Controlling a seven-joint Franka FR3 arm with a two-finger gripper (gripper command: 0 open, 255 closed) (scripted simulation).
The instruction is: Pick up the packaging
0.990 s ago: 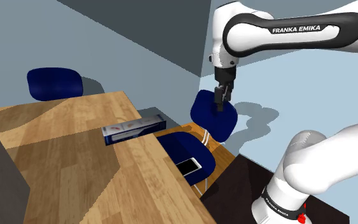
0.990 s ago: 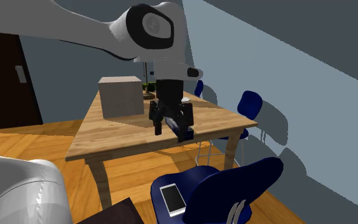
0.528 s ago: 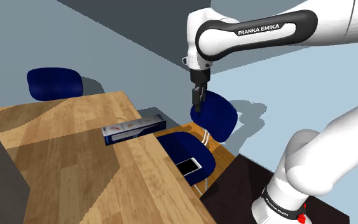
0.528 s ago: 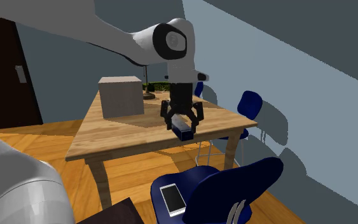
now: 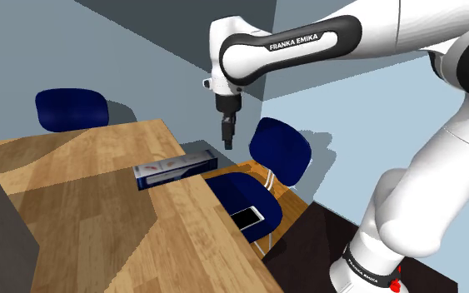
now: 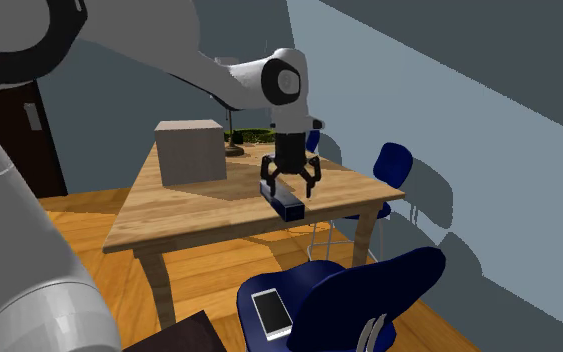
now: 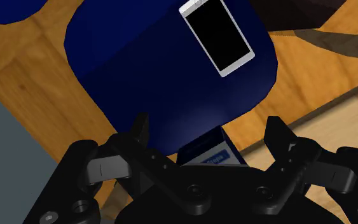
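Gripper (image 6: 289, 190) hangs empty, spread wide above the packaging (image 6: 291, 208), whose blue end the wrist view shows.

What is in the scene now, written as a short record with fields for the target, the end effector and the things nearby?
target: blue and white packaging box, lying flat on the wooden table near its edge
end effector: open, above one end of the packaging box, not touching it
held: nothing
nearby: white phone lying on the blue chair seat beside the table
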